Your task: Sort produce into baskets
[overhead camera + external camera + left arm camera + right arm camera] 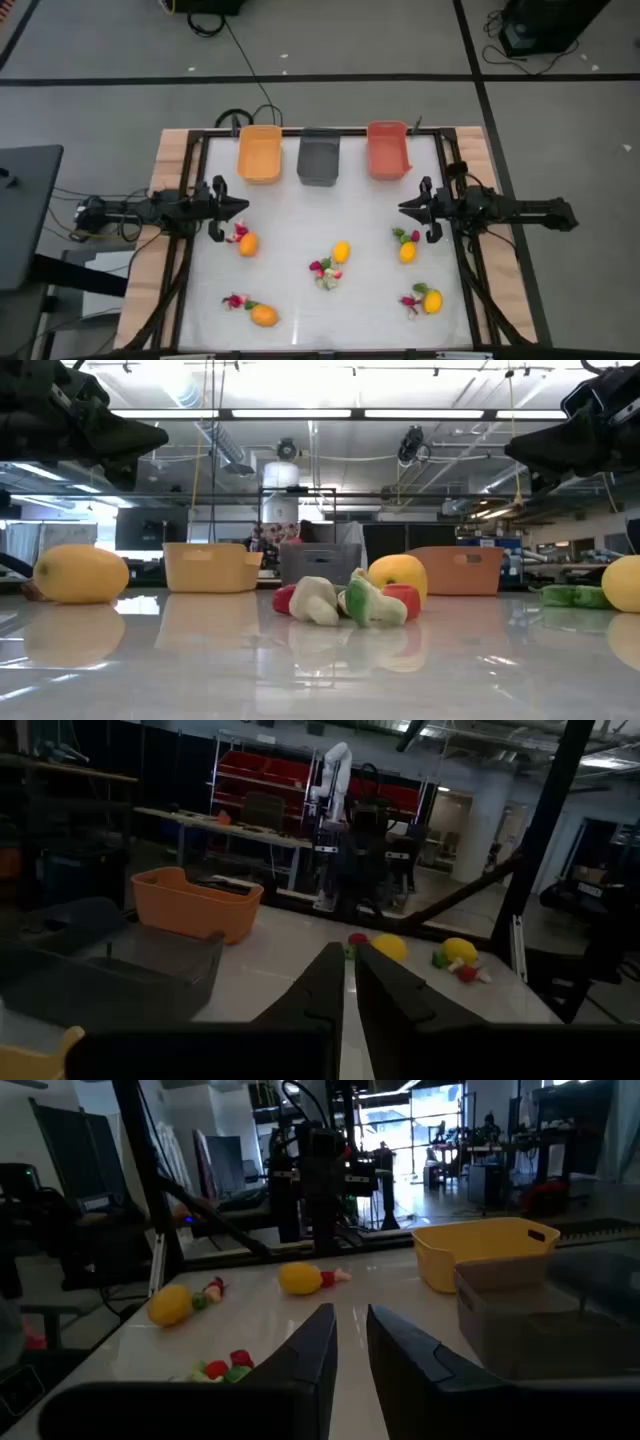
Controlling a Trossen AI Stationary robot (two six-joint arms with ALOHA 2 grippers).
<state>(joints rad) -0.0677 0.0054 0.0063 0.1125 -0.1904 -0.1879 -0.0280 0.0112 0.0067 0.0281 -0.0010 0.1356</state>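
Three bins stand in a row at the table's far edge: a yellow-orange one, a dark grey one and a salmon one. The produce lies in small clusters on the white table: yellow-orange fruits with red and green bits at the left, middle, right, near right and near left. My left gripper hovers shut and empty above the table's left side, pointing right. My right gripper hovers part open and empty above the right side, pointing left.
A dark frame runs around the white table. The low view shows the middle cluster resting on the table, a yellow fruit at the left and another at the right. Both arms hang above the tabletop.
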